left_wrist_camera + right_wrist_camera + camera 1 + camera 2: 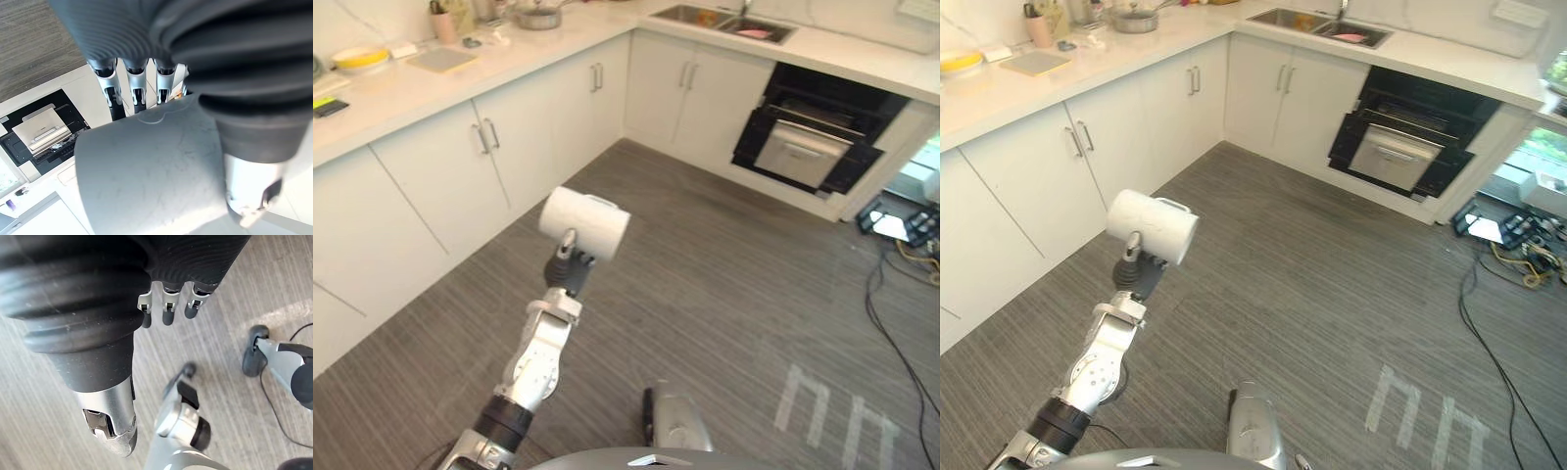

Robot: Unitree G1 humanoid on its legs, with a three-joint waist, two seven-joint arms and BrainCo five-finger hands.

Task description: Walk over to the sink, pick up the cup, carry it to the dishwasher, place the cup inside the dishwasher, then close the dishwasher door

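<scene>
White cabinets [421, 186] run along the left wall under a pale counter [401, 93]. The counter carries a yellow bowl [359, 59] at its left end, a flat board [440, 61] further along and a metal pot [538, 17] near the corner.

In front of these cabinets, over the grey striped floor [705, 284], the left hand [570, 266] is raised with the cup [585, 221] in it. The cup is white and lies on its side in the air, with its handle [603, 202] facing up. In the left wrist view the fingers [137, 85] wrap round the far side of the cup and the thumb [249, 196] presses on the near side, so the hand is clasped on it. The cup is well apart from the counter, the sink and the dishwasher.

Past the corner, the sink [720, 20] is set in the counter along the back wall, with something pink [754, 33] in its right basin. Below and to the right of the sink, the dishwasher [818, 132] stands with its dark inside showing and its door [800, 152] tipped open. White tape marks [832, 411] lie on the floor at the lower right. The right hand [167, 308] hangs low over the floor, its fingers relaxed and holding nothing.
</scene>
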